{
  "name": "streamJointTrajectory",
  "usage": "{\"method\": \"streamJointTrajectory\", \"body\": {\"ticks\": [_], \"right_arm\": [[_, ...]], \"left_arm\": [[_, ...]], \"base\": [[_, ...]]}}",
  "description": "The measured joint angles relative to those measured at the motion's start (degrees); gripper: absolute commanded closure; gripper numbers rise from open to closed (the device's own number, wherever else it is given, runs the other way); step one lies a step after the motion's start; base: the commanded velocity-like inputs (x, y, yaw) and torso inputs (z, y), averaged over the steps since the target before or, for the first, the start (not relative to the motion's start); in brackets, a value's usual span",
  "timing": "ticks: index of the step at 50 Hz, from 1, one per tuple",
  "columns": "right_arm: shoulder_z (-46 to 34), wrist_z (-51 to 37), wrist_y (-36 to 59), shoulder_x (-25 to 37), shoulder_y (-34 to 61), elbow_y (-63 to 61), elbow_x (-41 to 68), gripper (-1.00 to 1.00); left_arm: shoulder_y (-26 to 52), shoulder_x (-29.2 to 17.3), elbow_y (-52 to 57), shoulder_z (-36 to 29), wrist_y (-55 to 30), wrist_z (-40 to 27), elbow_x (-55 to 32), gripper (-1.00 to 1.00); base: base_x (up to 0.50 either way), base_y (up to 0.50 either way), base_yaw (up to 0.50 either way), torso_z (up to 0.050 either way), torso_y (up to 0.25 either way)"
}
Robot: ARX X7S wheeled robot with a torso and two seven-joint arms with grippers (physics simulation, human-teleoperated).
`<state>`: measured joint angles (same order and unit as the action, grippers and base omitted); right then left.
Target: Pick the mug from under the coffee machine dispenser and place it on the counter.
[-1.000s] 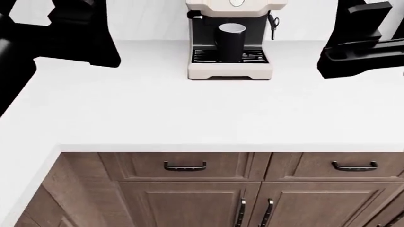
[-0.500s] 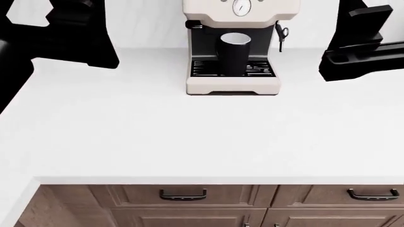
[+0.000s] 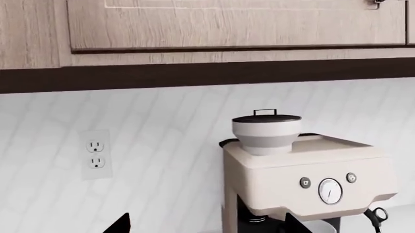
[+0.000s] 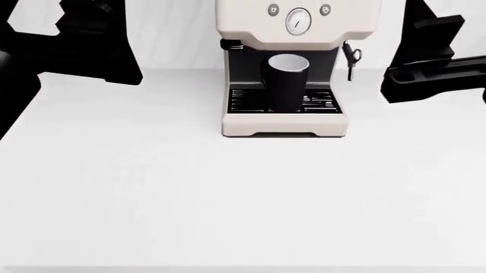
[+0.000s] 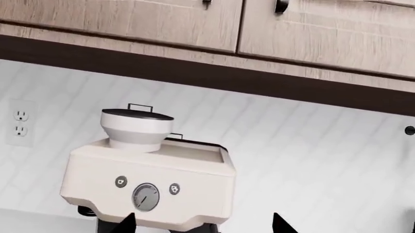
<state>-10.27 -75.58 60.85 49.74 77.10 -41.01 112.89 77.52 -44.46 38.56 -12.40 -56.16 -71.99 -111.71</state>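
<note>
While it stands upright on the slotted drip tray, inside the black recess of the coffee machine at the desk's back edge, the mug shows as a tall matte black cylinder with a white inside; its handle cannot be made out. Above it sit a round gauge between two buttons and a steam wand. Both arms hang dark, well apart from the mug, one toward each side edge; both grippers' jaws are spread open.
</note>
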Motion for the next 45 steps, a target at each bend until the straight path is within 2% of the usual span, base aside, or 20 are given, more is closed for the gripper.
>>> {"method": "streamJointTrajectory", "body": {"ticks": [18,26,45], "right_arm": [[-0.5,0.0,-0.3,0.8,-0.1,-0.2,0.2,-1.00],[-0.2,0.0,-1.2,1.2,-2.0,-0.8,0.6,-1.00],[10.9,4.9,-8.6,1.2,-29.7,-6.5,1.7,-1.00]], "left_arm": [[0.0,-0.5,0.1,-0.3,0.3,0.1,-0.1,-1.00],[-0.5,-0.7,0.4,-0.3,0.5,0.3,0.0,-1.00],[-3.1,-1.2,0.9,0.2,1.1,1.6,1.4,-1.00]], "base": [[0.28,0.00,0.00,0.000,0.001],[0.03,0.00,0.00,0.000,0.000],[0.00,0.00,0.00,0.000,0.000]]}}
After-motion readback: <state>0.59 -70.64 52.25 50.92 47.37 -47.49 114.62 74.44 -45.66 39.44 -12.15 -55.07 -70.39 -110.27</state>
